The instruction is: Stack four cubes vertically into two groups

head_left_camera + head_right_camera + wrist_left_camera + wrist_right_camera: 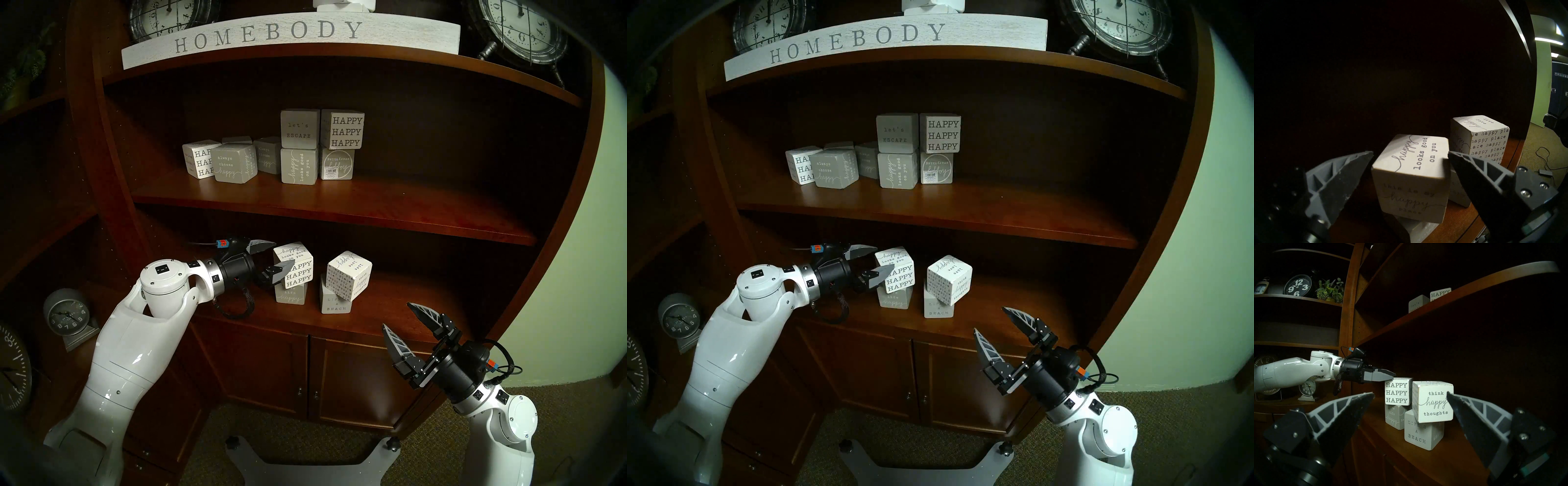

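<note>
Two stacks stand on the lower shelf (390,305). On the left, the white "HAPPY HAPPY HAPPY" cube (300,273) (1396,392) sits a little askew on the grey "live life happy" cube (291,296) (1393,416). On the right, the white "think happy thoughts" cube (349,275) (1434,402) sits turned on the pale grey "LIFE'S A BEACH" cube (334,302) (1418,434). My left gripper (282,255) (1410,153) is open, its fingertips either side of the HAPPY cube's left end. My right gripper (396,315) (1410,393) is open and empty, in front of the shelf's right part.
The middle shelf board (339,213) hangs close above the stacks. It carries several other word cubes, among them "let's ESCAPE" (300,129) stacked on another cube. A HOMEBODY sign (271,34) and clocks stand higher up. Cabinet doors (305,373) are below.
</note>
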You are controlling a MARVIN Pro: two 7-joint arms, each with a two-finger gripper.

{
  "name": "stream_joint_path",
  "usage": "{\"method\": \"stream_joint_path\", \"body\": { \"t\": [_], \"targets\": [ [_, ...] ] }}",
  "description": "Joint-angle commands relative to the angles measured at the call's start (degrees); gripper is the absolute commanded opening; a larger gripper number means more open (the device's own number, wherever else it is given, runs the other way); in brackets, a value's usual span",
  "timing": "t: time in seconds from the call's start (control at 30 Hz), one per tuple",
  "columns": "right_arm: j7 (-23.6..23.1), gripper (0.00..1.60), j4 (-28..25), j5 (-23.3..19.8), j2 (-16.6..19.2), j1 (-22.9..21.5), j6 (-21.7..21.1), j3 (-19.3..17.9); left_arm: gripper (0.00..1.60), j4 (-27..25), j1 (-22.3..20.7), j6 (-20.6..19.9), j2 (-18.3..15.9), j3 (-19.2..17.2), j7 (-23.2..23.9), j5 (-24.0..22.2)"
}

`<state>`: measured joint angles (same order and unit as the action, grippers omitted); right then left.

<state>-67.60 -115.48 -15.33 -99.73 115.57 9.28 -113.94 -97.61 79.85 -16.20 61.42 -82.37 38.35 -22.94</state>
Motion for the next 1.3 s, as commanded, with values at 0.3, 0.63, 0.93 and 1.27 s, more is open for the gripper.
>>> {"method": "stream_joint_path", "body": {
  "t": [0.3, 0.63, 0.93, 1.27],
  "targets": [
    [0.1, 1.6, -0.8, -0.5, 0.1, -0.3, -0.1, 0.1, 1.6, -10.0, 9.5, 0.3, -2.2, -7.5, -4.5, -0.8],
    [0.0, 1.6, -0.8, -0.5, 0.1, -0.3, -0.1, 0.1, 1.6, -14.5, 17.9, -1.1, -3.6, -12.2, -4.7, -1.3],
    [-6.5, 1.6, -2.0, -1.5, 3.2, 0.7, -2.2, 2.6, 1.6, -14.9, 23.7, -1.5, -5.7, -17.2, -0.3, -0.9],
    [-10.2, 1.6, -2.2, -3.4, 4.5, -0.3, -6.6, 2.8, 1.6, -19.7, 32.8, 2.3, -3.0, -24.0, 2.0, 0.9]
  ]
}}
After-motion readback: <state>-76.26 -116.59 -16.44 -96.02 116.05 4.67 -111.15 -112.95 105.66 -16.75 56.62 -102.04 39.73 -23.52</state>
